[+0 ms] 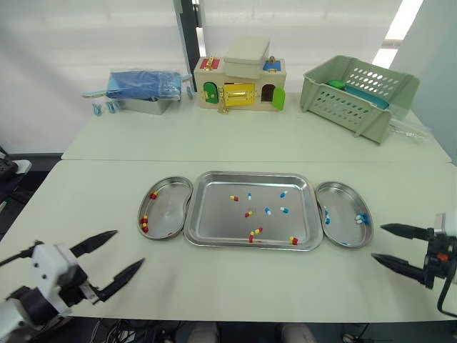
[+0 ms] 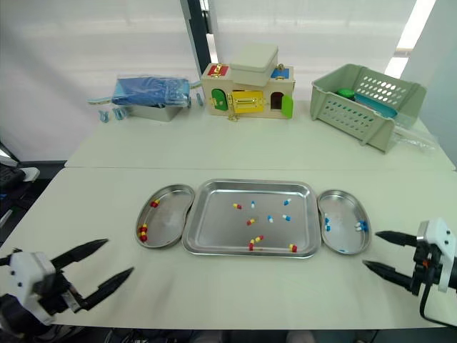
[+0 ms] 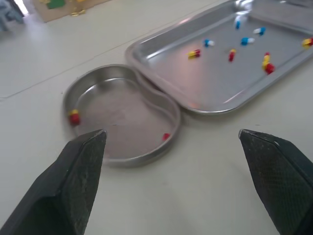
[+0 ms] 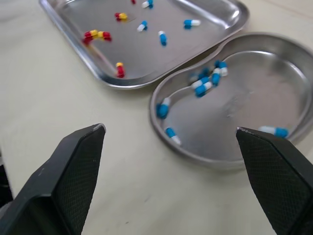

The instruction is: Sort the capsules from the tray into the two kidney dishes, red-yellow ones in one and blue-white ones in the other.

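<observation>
Pale tabletop (image 1: 250,286), both grippers at its near edge. Left gripper (image 1: 128,248), jaws spread wide and empty, hovers near-left of the left kidney dish (image 1: 170,214), which holds red-yellow capsules (image 1: 144,224). Right gripper (image 1: 377,242), jaws likewise apart and empty, lies near-right of the right kidney dish (image 1: 343,214), which holds blue-white capsules (image 1: 362,218). The tray (image 1: 214,221) between the dishes carries both colours.

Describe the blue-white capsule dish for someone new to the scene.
Find the steel tray in the middle of the table. Kidney dishes flank it; take the right kidney dish, on the robot's right. It holds blue-white capsules, the left kidney dish red-yellow capsules.
</observation>
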Robot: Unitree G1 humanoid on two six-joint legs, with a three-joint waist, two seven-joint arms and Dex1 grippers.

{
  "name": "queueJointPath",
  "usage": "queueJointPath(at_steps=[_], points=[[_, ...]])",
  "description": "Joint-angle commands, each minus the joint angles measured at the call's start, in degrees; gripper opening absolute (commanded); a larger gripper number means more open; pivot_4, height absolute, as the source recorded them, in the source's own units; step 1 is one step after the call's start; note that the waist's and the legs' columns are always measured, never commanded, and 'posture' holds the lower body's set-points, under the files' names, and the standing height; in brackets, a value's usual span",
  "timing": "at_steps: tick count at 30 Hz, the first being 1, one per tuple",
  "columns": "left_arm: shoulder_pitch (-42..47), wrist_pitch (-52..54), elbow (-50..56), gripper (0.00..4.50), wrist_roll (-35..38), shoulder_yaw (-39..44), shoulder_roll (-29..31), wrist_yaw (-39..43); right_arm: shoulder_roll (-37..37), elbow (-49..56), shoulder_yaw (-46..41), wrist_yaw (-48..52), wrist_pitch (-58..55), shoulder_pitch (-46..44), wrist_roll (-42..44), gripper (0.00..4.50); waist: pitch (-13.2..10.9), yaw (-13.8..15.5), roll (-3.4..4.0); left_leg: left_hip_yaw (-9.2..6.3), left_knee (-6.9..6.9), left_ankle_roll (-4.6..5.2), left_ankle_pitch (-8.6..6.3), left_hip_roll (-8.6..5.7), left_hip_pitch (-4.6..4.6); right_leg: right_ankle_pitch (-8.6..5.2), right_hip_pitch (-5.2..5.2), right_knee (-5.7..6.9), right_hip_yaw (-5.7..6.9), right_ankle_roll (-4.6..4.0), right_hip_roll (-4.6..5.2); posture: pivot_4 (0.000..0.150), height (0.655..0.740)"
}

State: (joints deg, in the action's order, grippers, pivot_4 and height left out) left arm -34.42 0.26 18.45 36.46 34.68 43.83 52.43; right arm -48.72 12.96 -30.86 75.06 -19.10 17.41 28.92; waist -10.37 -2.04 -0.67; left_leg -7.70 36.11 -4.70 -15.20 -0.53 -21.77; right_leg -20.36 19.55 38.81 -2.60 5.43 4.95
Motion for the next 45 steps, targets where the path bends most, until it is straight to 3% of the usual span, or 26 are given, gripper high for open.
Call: queueJointPath(at_steps=[1,6,15,25,34,40,45], points=[[-1.3,1.9,-3.4,4.5,-0.1,5.2,1.9,3.8,1.0,1.9,-0.9,2.5,6.3,2.8,0.1,4.48,0.0,-0.1,-0.05,0.01,-0.01,0.0,0.0,0.0,0.0,0.0,0.0,-0.01,0.0,0.0,0.0,0.15,0.74],[-0.7,3.0,-11.1,4.5,-3.6,8.1,4.8,6.6,3.4,-2.8,1.1,2.0,14.5,3.9,-2.9,4.48,0.0,-0.2,-0.12,-0.03,-0.01,0.0,0.0,0.01,0.07,0.0,-0.08,-0.02,0.03,0.0,-0.01,0.15,0.74],[1.6,5.6,-15.1,4.5,-6.9,8.4,7.8,9.7,2.5,-6.5,0.5,1.4,15.7,2.6,-1.5,4.48,0.0,-0.1,-0.13,-0.02,-0.03,-0.01,0.0,0.02,0.08,-0.01,-0.11,-0.03,0.02,-0.02,-0.01,0.15,0.74],[3.6,5.1,-13.4,4.5,-8.4,6.8,7.9,13.4,5.2,-6.2,2.1,1.6,19.0,4.9,-0.9,4.48,0.0,0.0,-0.15,-0.02,-0.03,-0.01,0.0,0.03,0.08,-0.01,-0.11,-0.03,0.02,-0.02,-0.01,0.15,0.74],[11.0,13.6,-6.5,4.5,-5.2,3.4,11.0,14.6,8.0,-1.9,4.9,-0.5,19.7,6.7,0.2,4.48,0.0,0.0,-0.16,-0.03,-0.02,-0.01,0.0,0.04,0.13,-0.01,-0.17,-0.01,0.02,-0.02,-0.01,0.15,0.74],[26.1,15.5,-5.6,4.5,-7.1,-8.7,12.9,13.8,10.2,1.7,6.8,-4.1,18.4,7.4,0.6,4.48,0.0,0.2,-0.16,-0.08,0.0,-0.02,0.0,0.03,0.15,-0.01,-0.19,0.03,0.06,-0.02,-0.01,0.15,0.74],[43.0,15.2,-10.1,4.5,-9.8,-20.7,10.7,14.5,12.6,4.2,9.6,-7.1,18.8,9.2,-0.4,4.48,0.0,0.2,-0.17,-0.12,0.0,-0.03,0.01,0.02,0.13,-0.01,-0.18,0.02,0.1,-0.02,-0.01,0.15,0.74]])
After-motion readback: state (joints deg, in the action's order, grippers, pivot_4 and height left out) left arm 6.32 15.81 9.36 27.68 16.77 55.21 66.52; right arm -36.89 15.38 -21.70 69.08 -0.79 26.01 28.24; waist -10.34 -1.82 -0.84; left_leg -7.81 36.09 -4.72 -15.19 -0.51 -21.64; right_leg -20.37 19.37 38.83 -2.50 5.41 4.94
